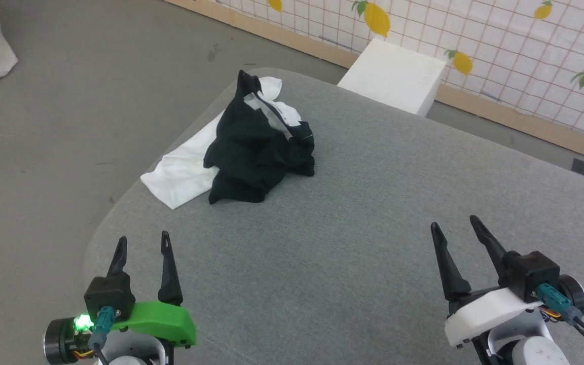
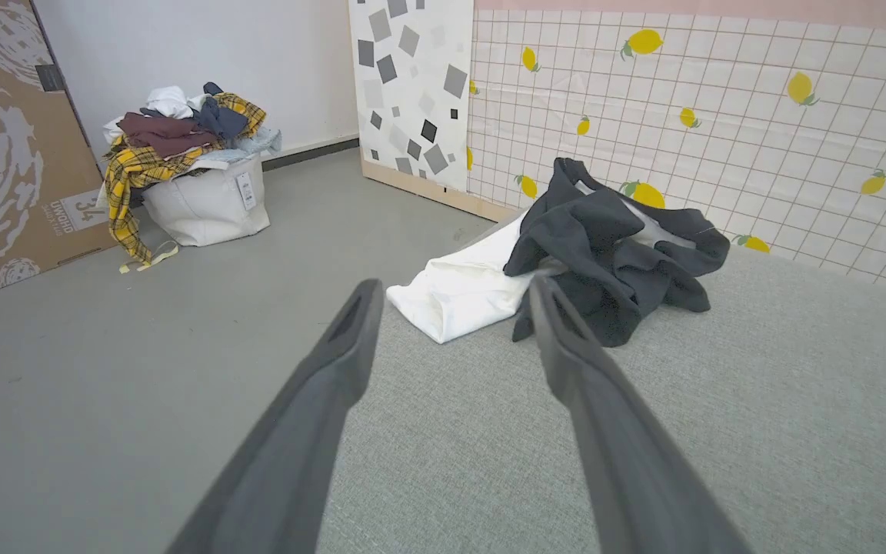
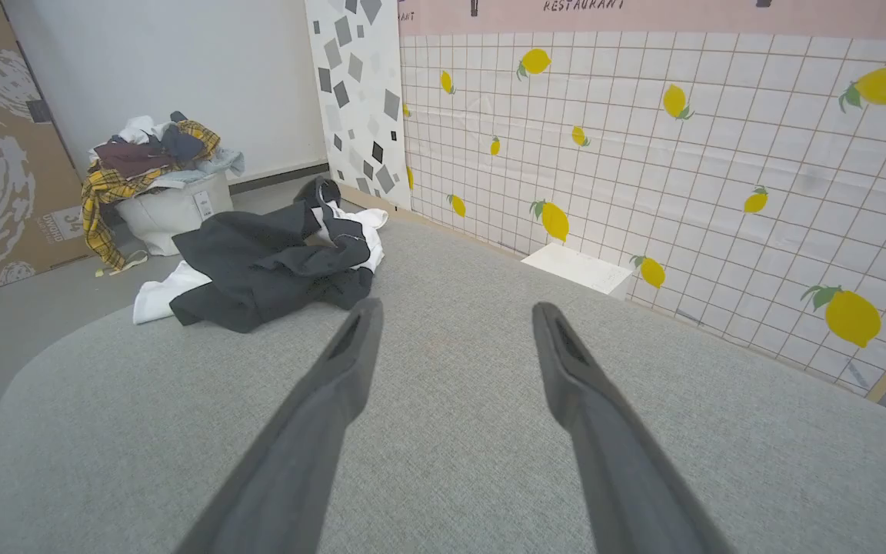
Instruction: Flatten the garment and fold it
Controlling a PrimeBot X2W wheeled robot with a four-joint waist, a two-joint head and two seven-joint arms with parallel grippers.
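The garment [image 1: 236, 142] lay in a crumpled heap on the far left part of the grey surface [image 1: 353, 218], close to its left edge. The black sleeves [image 1: 266, 152] were bunched on top and the white body [image 1: 180, 177] spilled out towards the near left. The heap's long axis ran from that white corner at the near left up to the collar end at the far side, slanting slightly rightward as it went away from the robot.

Both tools hovered over the near side of the surface, well apart from the cloth. The left tool [image 1: 143, 237] had its two fingers spread and held nothing. The right tool [image 1: 453, 223] was likewise spread and empty.

From the left tool the garment lay straight ahead and slightly to the right, with the white corner as its nearest part. In the left wrist view the heap sat just beyond the fingertips. From the right tool it lay far off to the left, across a wide stretch of bare surface.

The left arm was therefore the nearer one, and the white corner seemed its likeliest first hold. The right arm would probably have to reach across to take the far black end before the cloth could be pulled flat along that axis.
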